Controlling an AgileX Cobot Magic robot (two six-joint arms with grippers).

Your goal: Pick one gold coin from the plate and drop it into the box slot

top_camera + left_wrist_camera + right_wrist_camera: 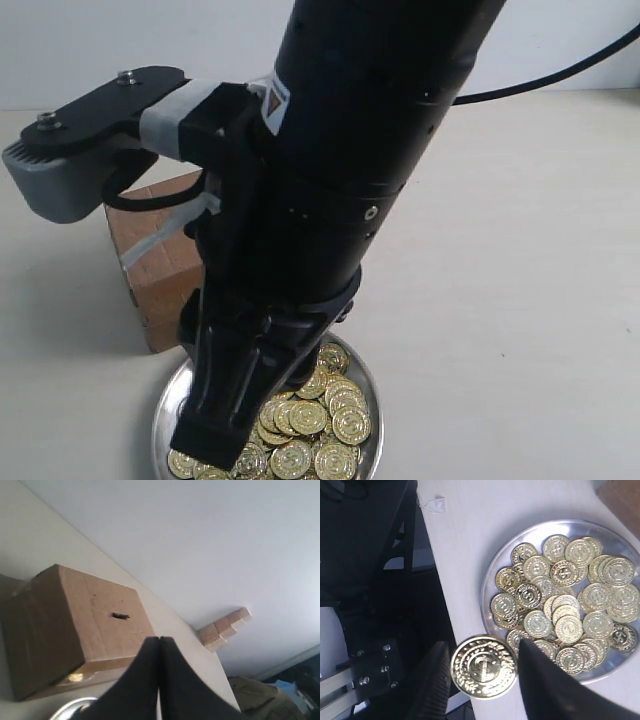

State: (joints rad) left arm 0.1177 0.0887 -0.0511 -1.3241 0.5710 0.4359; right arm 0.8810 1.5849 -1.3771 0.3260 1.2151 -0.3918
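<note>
Gripping a single gold coin (483, 666) between its two fingers, the right claw (482, 644) is seen clenched on it, with the coin's stamped face turned toward the wrist camera. The coin is held clear of the plate (506, 547), just beside its rim and above the pale table (470, 540) near the table's edge. A heap of overlapping gold coins (565, 605) is carried in the plate.

The left claw (159, 639) is seen clenched, its fingers pressed flat together with nothing visible between them. Beyond it the box (65, 615) is shown, and the slot (120, 615) is seen as a short dark slit in its upper face. A small stack of wooden blocks (225, 627) is seen farther off, against the wall.

In the exterior view the plate is found at the bottom centre of the frame and the box left of centre, just behind the plate. Whether they touch cannot be told, since the gap is hidden. The middle of the frame is crossed from top to bottom by a black arm (350, 200), whose tip hangs over the left part of the plate. It is the right arm.
</note>
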